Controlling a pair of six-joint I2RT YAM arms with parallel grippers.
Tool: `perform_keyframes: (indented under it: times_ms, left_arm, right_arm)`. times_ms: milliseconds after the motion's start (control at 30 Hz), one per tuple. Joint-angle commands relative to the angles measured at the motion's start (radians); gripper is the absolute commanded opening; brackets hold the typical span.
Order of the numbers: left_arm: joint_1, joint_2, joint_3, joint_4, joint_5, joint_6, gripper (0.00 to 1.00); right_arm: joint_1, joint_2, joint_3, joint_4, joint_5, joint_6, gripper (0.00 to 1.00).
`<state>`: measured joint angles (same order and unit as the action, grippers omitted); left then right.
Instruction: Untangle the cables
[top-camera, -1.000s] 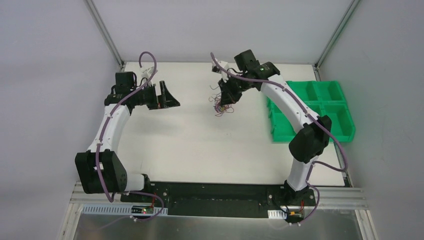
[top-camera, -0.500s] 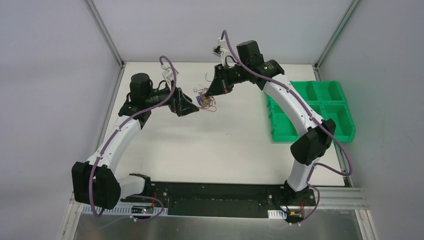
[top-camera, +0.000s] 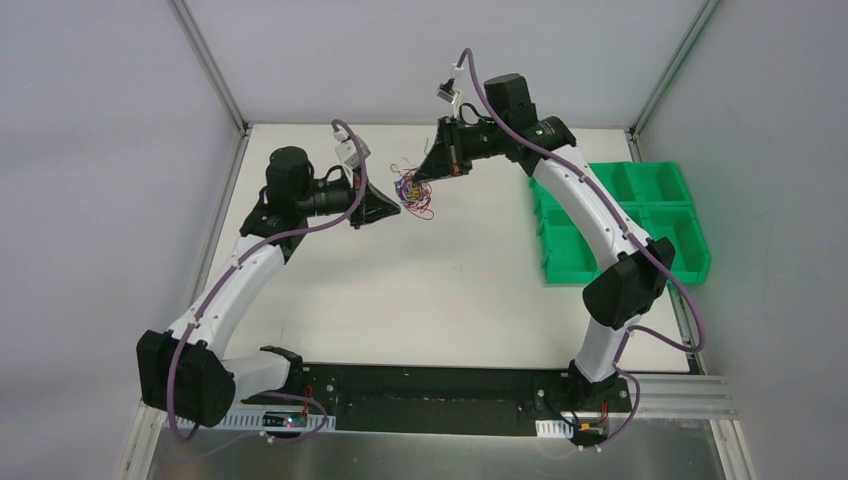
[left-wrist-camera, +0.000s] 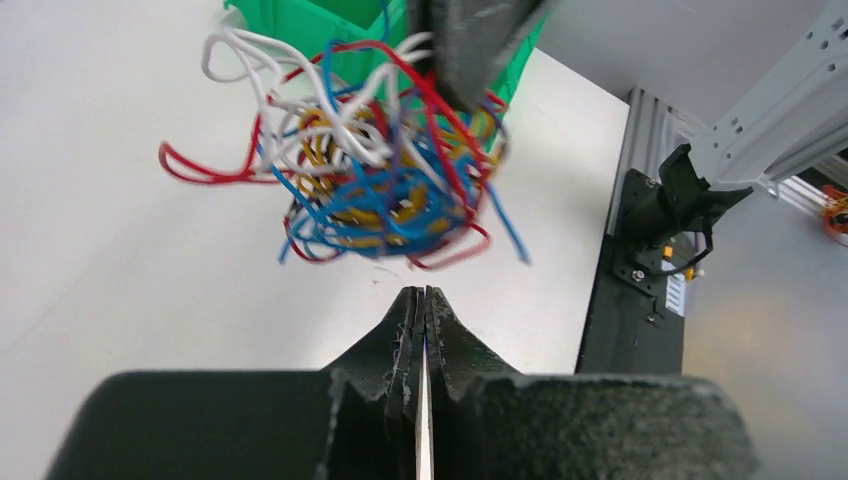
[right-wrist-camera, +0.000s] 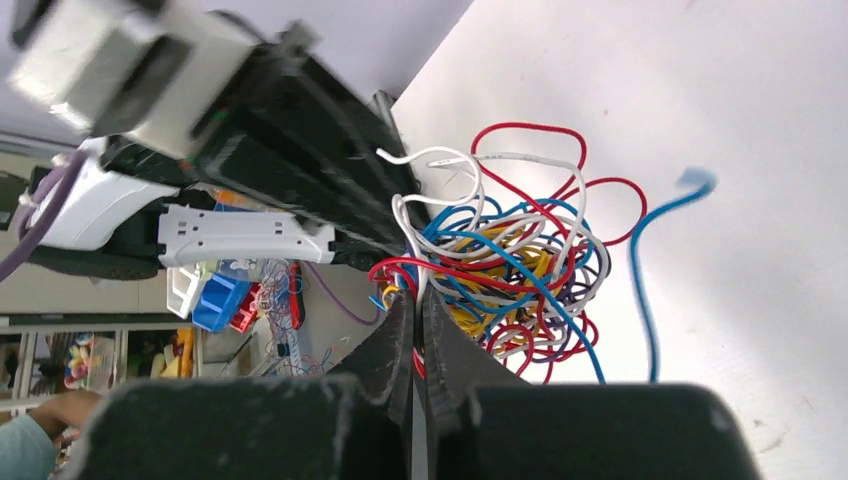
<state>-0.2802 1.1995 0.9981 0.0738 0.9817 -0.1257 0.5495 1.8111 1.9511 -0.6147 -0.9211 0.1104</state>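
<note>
The cables (top-camera: 413, 191) are one small tangle of red, blue, white, yellow and purple wires, held above the table's far middle. My right gripper (top-camera: 428, 174) comes in from the right and is shut on strands at the tangle's top. In the right wrist view red and white wires run between its closed jaws (right-wrist-camera: 418, 297), and the cables (right-wrist-camera: 515, 268) bulge just past them. My left gripper (top-camera: 391, 213) points at the tangle from the left. In the left wrist view it (left-wrist-camera: 421, 293) is shut, its tips a short gap below the cables (left-wrist-camera: 375, 180), and no wire is clearly caught.
Green bins (top-camera: 640, 215) stand along the table's right edge, partly under the right arm. A metal frame post (top-camera: 212, 62) rises at the back left corner. The arms' black base rail (top-camera: 420, 385) runs along the near edge.
My left gripper swung in towards the tangle and closed from wide open. My right gripper carried the cables left and up from the table.
</note>
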Motion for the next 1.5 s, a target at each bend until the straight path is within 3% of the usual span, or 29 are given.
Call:
perform_keyframes:
  times_ms: [0,200,233,300,333,467,633,733,800,867,900,1033,1300,1467]
  left_arm:
    - [0.026,-0.115,0.01,-0.052,-0.045,0.067,0.0]
    - [0.121,-0.147,-0.016,-0.088,-0.013,0.057,0.0]
    - [0.115,-0.145,-0.016,-0.094,-0.005,0.081,0.11]
    - [0.091,-0.137,-0.007,-0.095,0.005,0.135,0.72]
    - [0.073,-0.135,-0.004,-0.095,0.011,0.19,0.84]
    - [-0.009,-0.117,0.023,-0.095,-0.016,0.379,0.87]
    - [-0.124,-0.073,0.06,-0.095,-0.067,0.485,0.83]
    - [-0.178,-0.06,0.061,-0.095,-0.078,0.501,0.7]
    - [-0.191,-0.061,0.062,-0.097,-0.085,0.485,0.51]
    - [-0.192,-0.072,0.063,-0.11,-0.11,0.465,0.13]
    - [-0.192,-0.084,0.057,-0.125,-0.133,0.463,0.0]
    - [-0.17,-0.134,0.027,-0.215,-0.21,0.444,0.0]
    - [0.091,-0.149,-0.008,-0.372,-0.191,0.284,0.0]
    - [0.148,-0.109,0.042,-0.38,-0.07,0.137,0.0]
  right_arm:
    - [-0.051,-0.063,-0.037,-0.024,0.032,-0.001,0.0]
    - [-0.113,-0.117,-0.107,-0.059,0.031,-0.03,0.0]
    - [-0.109,-0.121,-0.111,-0.057,0.015,-0.023,0.0]
    - [-0.096,-0.123,-0.121,-0.045,-0.01,-0.01,0.0]
    - [-0.088,-0.122,-0.121,-0.045,-0.025,-0.005,0.0]
    - [-0.056,-0.116,-0.113,-0.049,-0.078,0.004,0.0]
    - [-0.004,-0.099,-0.079,-0.07,-0.113,0.002,0.0]
    - [0.002,-0.093,-0.073,-0.022,-0.127,0.066,0.0]
    - [0.002,-0.095,-0.066,-0.028,-0.125,0.066,0.0]
    - [-0.01,-0.108,-0.072,-0.06,-0.11,0.038,0.0]
    - [-0.021,-0.117,-0.082,-0.076,-0.102,0.021,0.0]
    - [-0.101,-0.154,-0.121,-0.134,-0.016,-0.064,0.0]
    - [-0.258,-0.206,-0.091,-0.166,0.254,-0.229,0.0]
    - [-0.277,-0.233,-0.122,-0.151,0.227,-0.237,0.0]
